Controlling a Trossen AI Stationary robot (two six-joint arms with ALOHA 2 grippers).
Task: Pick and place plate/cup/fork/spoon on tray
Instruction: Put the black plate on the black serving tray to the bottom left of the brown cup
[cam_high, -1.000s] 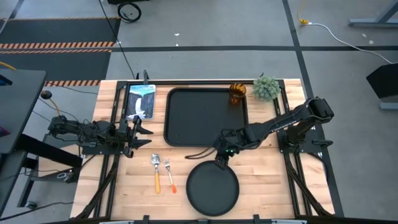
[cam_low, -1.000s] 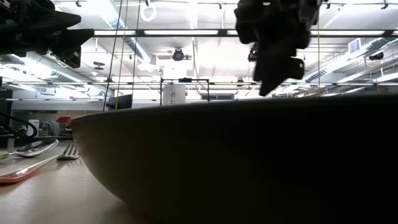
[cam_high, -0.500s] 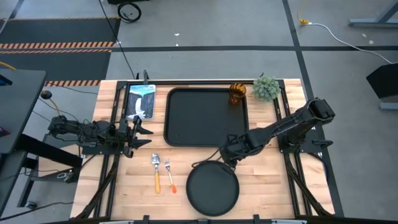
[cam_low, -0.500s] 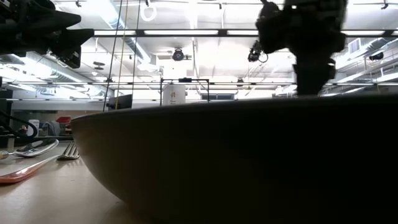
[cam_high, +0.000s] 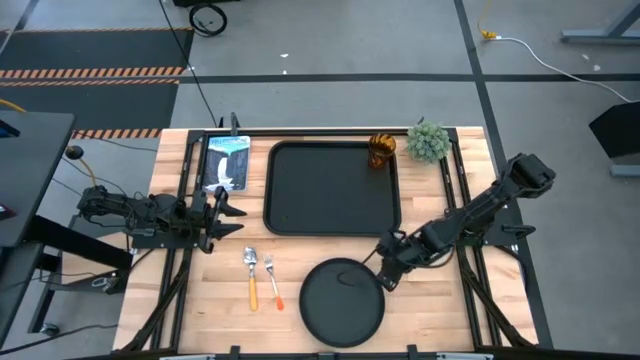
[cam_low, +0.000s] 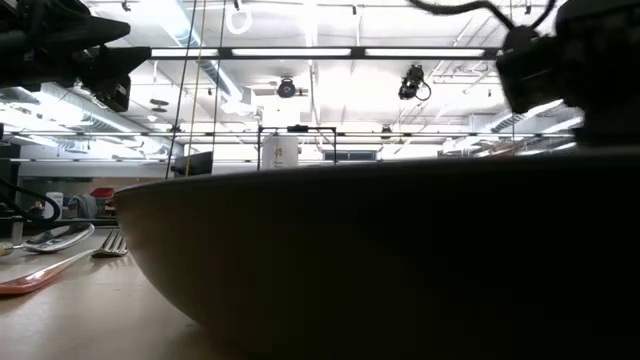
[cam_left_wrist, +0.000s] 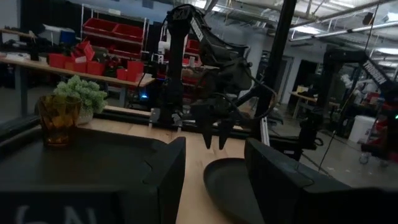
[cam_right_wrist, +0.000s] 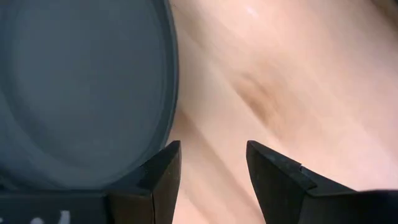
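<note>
The round black plate (cam_high: 342, 302) lies flat on the wooden table near its front edge; it fills the low view (cam_low: 400, 250). My right gripper (cam_high: 386, 274) is open just off the plate's far right rim, its fingers over bare wood beside the rim (cam_right_wrist: 171, 93). The black tray (cam_high: 333, 187) lies behind the plate. The amber cup (cam_high: 381, 150) stands upright in the tray's far right corner. The spoon (cam_high: 251, 274) and fork (cam_high: 271, 282) lie side by side on the table left of the plate. My left gripper (cam_high: 226, 212) waits open at the table's left.
A small green plant (cam_high: 428, 141) stands at the far right, beside the tray. A card or book (cam_high: 226, 162) lies left of the tray. Bare wood lies right of the plate and between the plate and the tray.
My right gripper has moved toward the table's right edge and a little toward the near edge, from over the plate's far rim to beside its far right rim. The plate has stayed where it was.
</note>
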